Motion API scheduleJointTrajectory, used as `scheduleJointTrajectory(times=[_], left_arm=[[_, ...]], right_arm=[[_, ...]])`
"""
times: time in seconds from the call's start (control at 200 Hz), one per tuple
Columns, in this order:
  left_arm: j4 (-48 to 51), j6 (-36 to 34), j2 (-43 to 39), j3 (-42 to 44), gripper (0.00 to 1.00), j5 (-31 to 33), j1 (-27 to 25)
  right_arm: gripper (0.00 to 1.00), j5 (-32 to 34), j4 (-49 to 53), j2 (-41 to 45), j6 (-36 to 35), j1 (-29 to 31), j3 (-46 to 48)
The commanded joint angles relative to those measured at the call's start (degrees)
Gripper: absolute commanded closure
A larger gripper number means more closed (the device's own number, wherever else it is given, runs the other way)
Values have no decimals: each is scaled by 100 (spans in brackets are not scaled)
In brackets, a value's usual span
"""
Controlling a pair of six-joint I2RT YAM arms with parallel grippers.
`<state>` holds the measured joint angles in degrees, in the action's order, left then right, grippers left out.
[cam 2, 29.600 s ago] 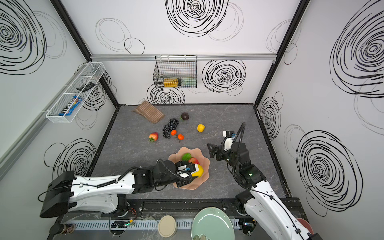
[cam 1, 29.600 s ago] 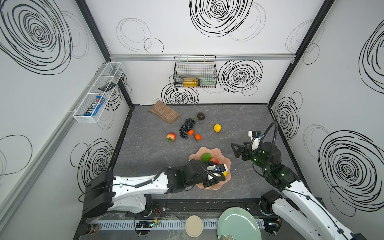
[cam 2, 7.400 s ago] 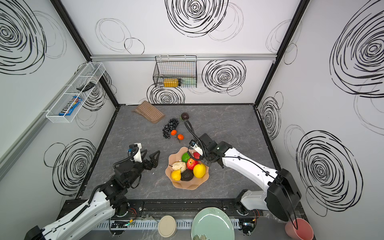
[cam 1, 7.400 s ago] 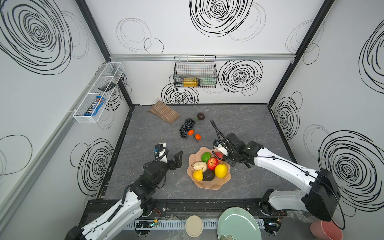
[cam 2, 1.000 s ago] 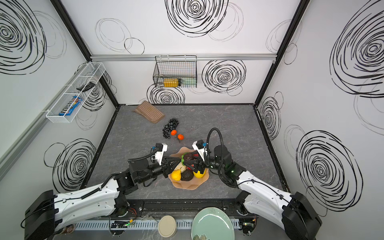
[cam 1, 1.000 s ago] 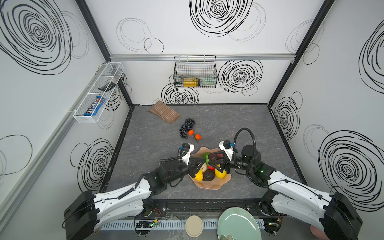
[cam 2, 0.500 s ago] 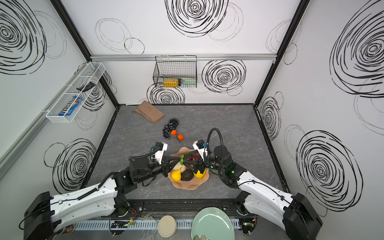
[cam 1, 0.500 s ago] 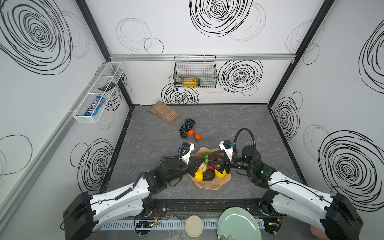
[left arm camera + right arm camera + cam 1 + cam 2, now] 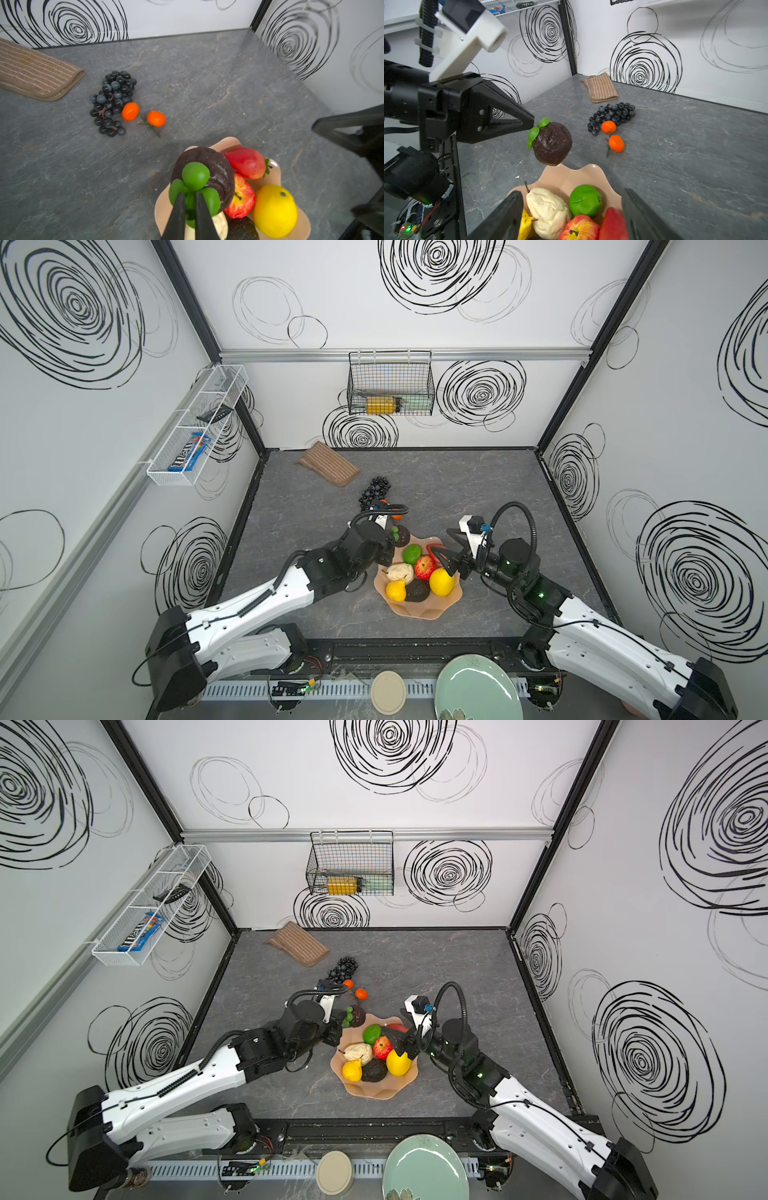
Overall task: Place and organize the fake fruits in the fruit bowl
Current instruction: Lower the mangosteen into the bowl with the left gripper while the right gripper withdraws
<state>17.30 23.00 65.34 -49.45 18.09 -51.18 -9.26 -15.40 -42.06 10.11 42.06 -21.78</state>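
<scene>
My left gripper (image 9: pixel 189 194) is shut on the green leaves of a dark brown fruit (image 9: pixel 209 164). It holds the fruit in the air just over the far left rim of the peach fruit bowl (image 9: pixel 419 614), and both top views show it there (image 9: pixel 356 1016). The bowl holds a lime (image 9: pixel 412 553), an apple (image 9: pixel 424 567), a lemon (image 9: pixel 441 581), a yellow pear (image 9: pixel 395 590), an avocado (image 9: pixel 417 590), a beige fruit (image 9: pixel 400 572) and a strawberry (image 9: pixel 612 224). My right gripper (image 9: pixel 572 194) hangs open over the bowl's right side, holding nothing. A grape bunch (image 9: pixel 112 101) and two tangerines (image 9: pixel 130 111) (image 9: pixel 156 118) lie on the table behind the bowl.
A striped brown cloth (image 9: pixel 328 466) lies at the back left of the grey table. A wire basket (image 9: pixel 390 383) hangs on the back wall and a white wire shelf (image 9: pixel 195 427) on the left wall. A mint plate (image 9: pixel 478 689) and a small beige disc (image 9: pixel 388 692) sit beyond the front edge.
My left jaws closed on the dark fruit's leaves and carried it toward the bowl's far rim. My right jaws opened wider and drew back to the right.
</scene>
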Motion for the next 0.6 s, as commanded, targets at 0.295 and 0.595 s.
scheduleJointTrajectory(times=[0.295,0.595], left_arm=[[1279,-682,1211,-918,96,473,-100],[1504,-853,1759,-1136,96,561,-337]], right_arm=[[22,231,107,246,-59,-25,244],[22,195,50,250,-53,-40,288]])
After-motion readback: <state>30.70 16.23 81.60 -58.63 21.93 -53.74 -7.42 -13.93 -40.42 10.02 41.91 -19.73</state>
